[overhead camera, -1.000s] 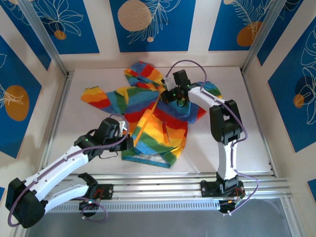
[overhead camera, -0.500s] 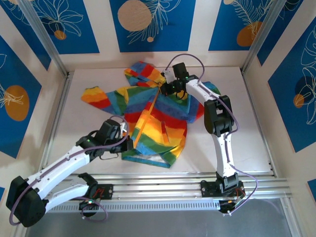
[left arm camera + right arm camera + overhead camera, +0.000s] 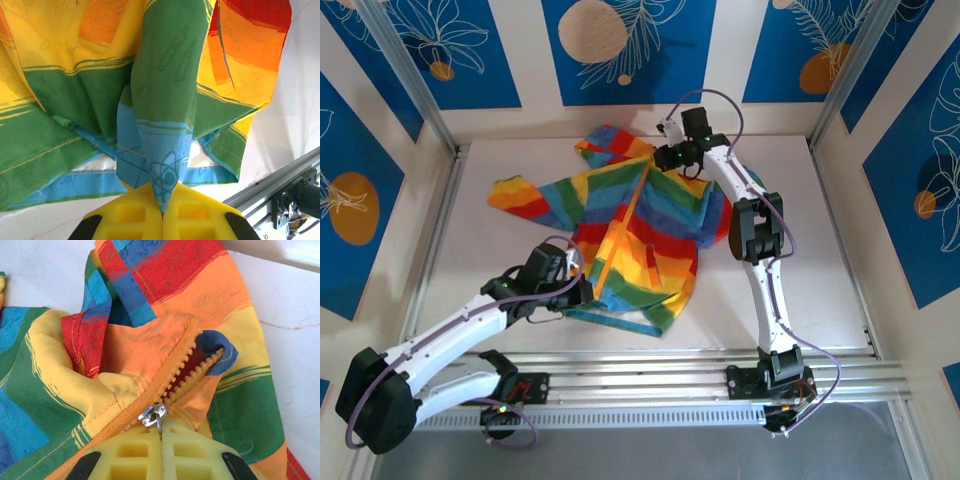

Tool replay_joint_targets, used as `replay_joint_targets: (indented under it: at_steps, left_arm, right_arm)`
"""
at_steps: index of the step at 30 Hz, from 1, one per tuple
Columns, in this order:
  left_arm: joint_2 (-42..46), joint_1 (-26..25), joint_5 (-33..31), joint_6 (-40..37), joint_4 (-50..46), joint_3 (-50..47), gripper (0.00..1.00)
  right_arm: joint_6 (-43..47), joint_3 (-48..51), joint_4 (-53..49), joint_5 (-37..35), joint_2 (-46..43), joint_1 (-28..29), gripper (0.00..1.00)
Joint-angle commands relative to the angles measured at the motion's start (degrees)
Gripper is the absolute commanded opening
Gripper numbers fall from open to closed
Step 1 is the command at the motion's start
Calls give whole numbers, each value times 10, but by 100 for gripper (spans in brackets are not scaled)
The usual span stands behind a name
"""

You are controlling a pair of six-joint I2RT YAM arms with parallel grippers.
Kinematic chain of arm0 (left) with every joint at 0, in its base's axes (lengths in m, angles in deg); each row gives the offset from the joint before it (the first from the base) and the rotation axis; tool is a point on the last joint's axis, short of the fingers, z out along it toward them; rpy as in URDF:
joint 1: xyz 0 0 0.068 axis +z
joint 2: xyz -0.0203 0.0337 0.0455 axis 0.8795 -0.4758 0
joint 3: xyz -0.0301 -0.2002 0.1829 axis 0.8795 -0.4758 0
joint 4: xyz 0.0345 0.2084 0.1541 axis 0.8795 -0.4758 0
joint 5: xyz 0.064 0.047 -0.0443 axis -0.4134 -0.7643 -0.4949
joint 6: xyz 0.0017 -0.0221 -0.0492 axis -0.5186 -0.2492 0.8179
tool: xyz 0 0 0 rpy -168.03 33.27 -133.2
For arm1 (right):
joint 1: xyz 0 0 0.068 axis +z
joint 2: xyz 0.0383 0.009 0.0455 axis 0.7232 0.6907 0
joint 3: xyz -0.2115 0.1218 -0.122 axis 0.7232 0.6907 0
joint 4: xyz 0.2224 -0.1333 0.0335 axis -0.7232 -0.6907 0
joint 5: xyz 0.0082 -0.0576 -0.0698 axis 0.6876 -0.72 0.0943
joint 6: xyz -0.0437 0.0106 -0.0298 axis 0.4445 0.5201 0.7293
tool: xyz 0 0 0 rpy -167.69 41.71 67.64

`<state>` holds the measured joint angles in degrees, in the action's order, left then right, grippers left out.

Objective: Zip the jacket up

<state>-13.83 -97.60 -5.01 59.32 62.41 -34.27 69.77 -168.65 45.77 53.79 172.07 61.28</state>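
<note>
Right fingers (image 3: 125, 452): pressed together on the zipper pull (image 3: 152, 415); its metal tab runs down into the seam between the two yellow pads, at the far, collar end of the jacket (image 3: 640, 230).
Left fingers (image 3: 130, 217): pressed together, pinching the hem (image 3: 165, 170), a blue band of cloth drawn up into a ridge at the near edge.
Jacket: rainbow-striped, spread on the middle of the bench (image 3: 490, 265), hood toward the far wall, hem toward the arm bases, one sleeve out to the left.
Zipper (image 3: 192, 372): orange; a closed line runs up the front, and just above the pull a short stretch of teeth gapes open below the collar. The job looks nearly done.
Risk, pull: only the tab's tip is gripped, so a tug off the line of the teeth could slip it free.
Risk, cloth: red and yellow folds crowd beside the slider; drawn in, they would likely jam it.
Risk, hem: if the left pinch gives, the track goes slack and the jacket may slide along instead of closing.
Writing: no word or brand can be read; the cloth carries faint line drawings, among them an atom figure (image 3: 167, 175) on the blue band.
Surroundings: aluminium rail (image 3: 650, 375) along the near edge, blue leaf-patterned wall panels (image 3: 630, 40) behind.
</note>
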Motion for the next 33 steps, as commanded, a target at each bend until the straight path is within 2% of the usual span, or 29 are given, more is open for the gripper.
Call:
replay_joint_targets:
  at_steps: [1, 11, 20, 29, 31, 33]
  left_arm:
    - [-4, 3, 31, 4, -48, -6, 0]
    - [-1, 6, 21, 13, -45, -25, 0]
    - [-65, 16, 40, -2, -7, -17, 0]
    - [-67, 54, 61, -17, 18, -34, 0]
    - [-68, 56, 67, -17, 32, -44, 0]
    - [-73, 58, 63, -23, 30, -45, 1]
  right_arm:
    - [-8, -58, 25, -27, 27, -22, 0]
    - [-33, -115, 51, -15, 67, -46, 0]
    - [-32, -126, 64, -16, 69, -59, 0]
    - [2, -151, 24, -64, 65, -51, 0]
    - [2, -152, 20, -74, 56, -51, 8]
    - [5, -152, 12, -79, 46, -50, 25]
